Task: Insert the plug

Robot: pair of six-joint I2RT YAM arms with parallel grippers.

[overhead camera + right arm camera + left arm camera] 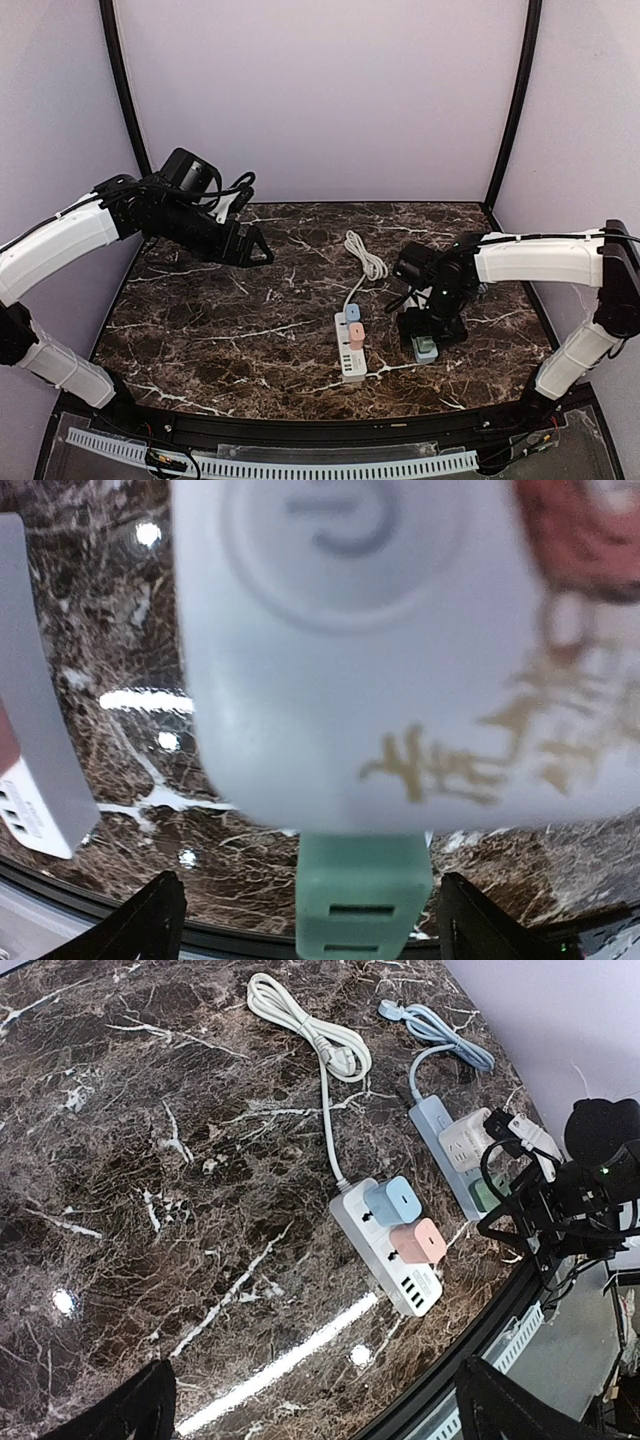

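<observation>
As blue strip (432, 1120) runs near-to-far, green plug (362, 900) nearest

A white power strip (352, 365) lies near the middle of the marble desk's (220, 320) front edge. A blue charger (352, 313) and a pink charger (353, 331) sit on it, touching. Its white cord (368, 258) coils toward the back edge.
</observation>
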